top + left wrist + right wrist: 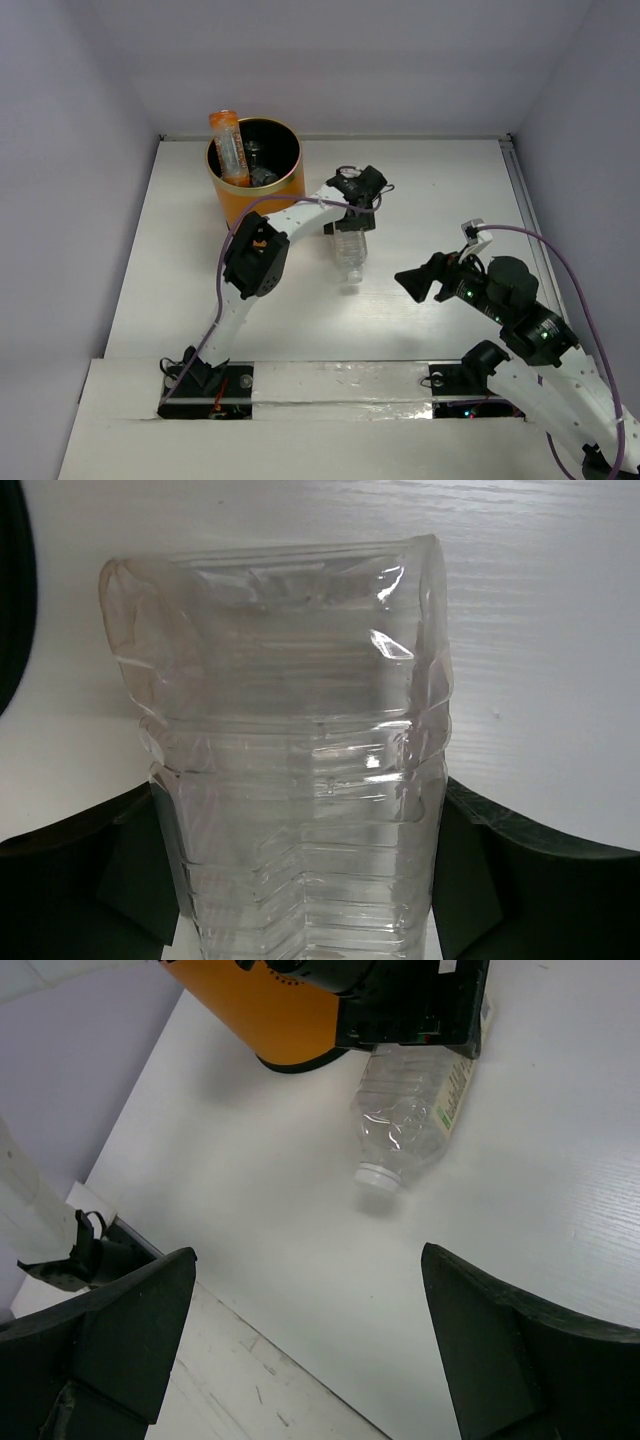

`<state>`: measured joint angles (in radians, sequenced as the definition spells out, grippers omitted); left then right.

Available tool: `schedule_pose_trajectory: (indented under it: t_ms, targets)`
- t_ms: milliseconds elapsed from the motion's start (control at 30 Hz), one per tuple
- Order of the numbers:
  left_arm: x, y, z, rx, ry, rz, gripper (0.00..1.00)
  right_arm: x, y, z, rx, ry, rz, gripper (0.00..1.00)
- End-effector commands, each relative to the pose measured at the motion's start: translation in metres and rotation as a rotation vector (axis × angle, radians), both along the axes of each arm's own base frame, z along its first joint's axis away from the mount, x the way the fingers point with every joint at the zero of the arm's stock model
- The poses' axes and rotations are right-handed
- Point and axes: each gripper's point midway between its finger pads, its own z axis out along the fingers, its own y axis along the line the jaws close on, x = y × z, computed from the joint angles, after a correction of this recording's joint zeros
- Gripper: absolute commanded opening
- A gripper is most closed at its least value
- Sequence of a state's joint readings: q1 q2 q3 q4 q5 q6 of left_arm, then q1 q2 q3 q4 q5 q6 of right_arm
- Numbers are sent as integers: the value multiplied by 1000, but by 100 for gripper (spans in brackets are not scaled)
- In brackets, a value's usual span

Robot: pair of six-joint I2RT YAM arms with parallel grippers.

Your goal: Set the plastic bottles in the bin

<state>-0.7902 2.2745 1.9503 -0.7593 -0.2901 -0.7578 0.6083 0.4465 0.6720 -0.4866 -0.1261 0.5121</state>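
The orange-yellow bin [238,203] stands at the back left. An orange bottle [229,146] leans upright in it, with clear bottles [262,170] beside it inside. My left gripper [357,192] is shut on the base end of a larger ribbed clear bottle [350,248], right of the bin, cap pointing to the near side and slightly raised over its shadow. In the left wrist view the bottle [290,770] fills the space between the fingers [135,870]. My right gripper [413,283] is open and empty, to the right of the bottle [410,1120]. The bin [270,1015] shows there too.
White walls enclose the table at the back and sides. A raised white strip [340,385] runs along the near edge by the arm bases. Purple cables [560,260] trail from both arms.
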Motion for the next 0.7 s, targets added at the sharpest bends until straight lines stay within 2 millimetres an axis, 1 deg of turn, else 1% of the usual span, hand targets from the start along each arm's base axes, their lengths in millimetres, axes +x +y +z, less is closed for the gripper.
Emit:
schedule_pose_trajectory:
  t_ms: [0, 33, 67, 133, 167, 233, 267, 300, 333, 367, 400, 433, 467, 500, 533, 567, 600, 667]
  targets:
    - [12, -40, 90, -186, -153, -87, 52, 6, -2, 19, 18, -73, -18, 100]
    - [15, -46, 110, -224, -183, -101, 52, 5, -3, 22, 21, -79, -21, 100]
    - [18, -57, 154, -293, -256, -122, 52, 5, -4, 24, 24, -82, -22, 100]
    - [19, -65, 199, -368, -320, -156, 49, 2, -4, 36, 48, -106, -16, 100]
    - [20, -67, 248, -445, -401, -168, 48, 1, -3, 38, 55, -112, -10, 100]
    - [17, -69, 300, -529, -501, -207, 47, 0, -2, 42, 76, -122, -6, 99]
    - [11, -62, 341, -585, -577, -220, 47, 0, -1, 42, 81, -122, -2, 99]
    - [9, -60, 369, -630, -643, -235, 47, 0, 0, 42, 89, -125, -1, 99]
    - [12, -48, 388, -638, -694, -233, 47, 1, 0, 41, 91, -122, 0, 99]
    - [8, -32, 414, -658, -752, -222, 47, 2, 1, 40, 89, -119, 0, 99]
    - [19, -9, 431, -646, -814, -176, 46, 3, 2, 41, 93, -122, -1, 99]
    - [25, 7, 439, -623, -851, -146, 46, 3, 3, 40, 92, -121, -1, 99]
    - [26, 30, 453, -601, -895, -119, 45, 5, 3, 39, 89, -117, -2, 99]
    - [31, 47, 461, -588, -929, -90, 45, 6, 4, 40, 92, -121, -2, 99]
    - [39, 65, 464, -555, -960, -45, 45, 7, 4, 40, 92, -121, -2, 99]
    - [45, 92, 465, -510, -987, 5, 45, 7, 5, 39, 91, -119, -1, 99]
    - [49, 108, 474, -474, -1039, 29, 44, 8, 6, 39, 93, -122, -2, 99]
    - [59, 140, 470, -384, -1078, 110, 44, 10, 6, 37, 88, -122, -3, 99]
